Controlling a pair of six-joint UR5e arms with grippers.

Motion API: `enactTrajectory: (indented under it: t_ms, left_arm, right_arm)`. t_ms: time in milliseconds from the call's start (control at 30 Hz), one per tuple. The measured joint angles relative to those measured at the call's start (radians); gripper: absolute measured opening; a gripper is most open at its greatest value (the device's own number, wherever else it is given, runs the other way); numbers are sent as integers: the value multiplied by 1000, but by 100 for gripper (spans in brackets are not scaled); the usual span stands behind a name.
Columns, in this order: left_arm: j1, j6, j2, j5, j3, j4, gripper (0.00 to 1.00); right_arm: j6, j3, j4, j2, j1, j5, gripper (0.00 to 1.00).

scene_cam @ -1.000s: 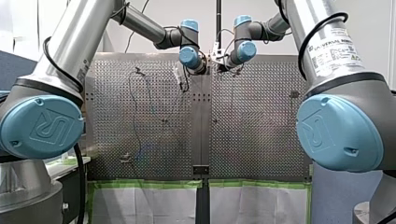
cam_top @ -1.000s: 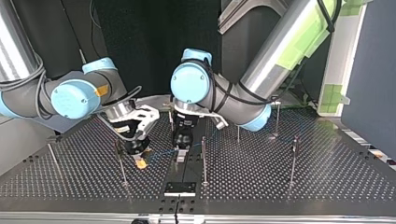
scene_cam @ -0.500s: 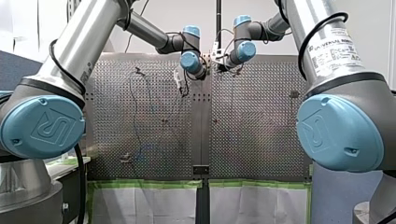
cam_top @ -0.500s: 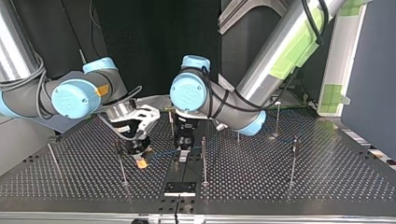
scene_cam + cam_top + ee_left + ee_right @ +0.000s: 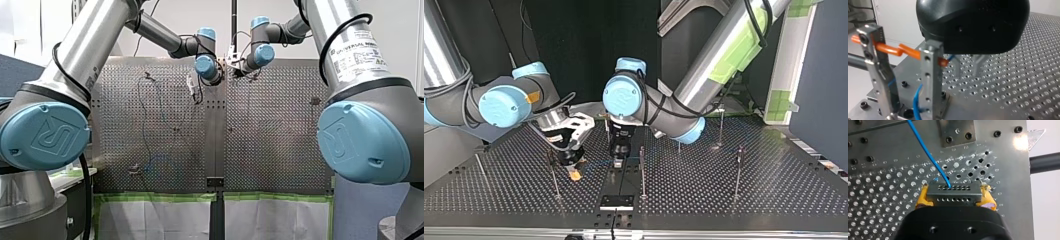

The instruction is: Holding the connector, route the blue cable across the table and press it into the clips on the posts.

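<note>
Connector point(image 5: 953, 195) is clamped between the yellow pads point(image 5: 923, 197) of my right claw point(image 5: 955, 198), blue cable point(image 5: 924, 148) exiting one of its holes. Landmark: middle post point(image 5: 642, 170). My left claw point(image 5: 906, 97) hangs just beside it, low over the table point(image 5: 1010, 75), fingers point(image 5: 931, 75) well apart with cable running loose between them; right claw is past the left claw, further from the post. To do this well: hold right grip firm, tension the span, use left claw as guide, lay cable over the post's clip, press straight down (clip too small to make out). Don't bend the post.
</note>
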Motion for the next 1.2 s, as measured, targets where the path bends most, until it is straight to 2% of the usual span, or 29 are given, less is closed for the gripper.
enactTrajectory:
  t_ms: [267, 467, 667, 867, 1200]
  left_arm:
    - [-5, 9, 0, -73, -1, -31, 1]
    - [-26, 22, 2, -140, -22, -80, 1]
    - [-44, 27, 17, -189, -80, -50, 1]
    - [-58, 27, 19, -167, -138, 6, 1]
    - [-52, 27, 13, -73, -251, 119, 1]
  right_arm:
    - [0, 1, 1, 0, 5, -2, 0]
    - [0, 17, 2, 1, 13, -3, 0]
    - [-4, 61, 1, 0, 17, -3, 0]
    - [-14, 114, 1, 0, 20, -2, 0]
    - [-52, 219, -6, 0, 6, 12, 0]
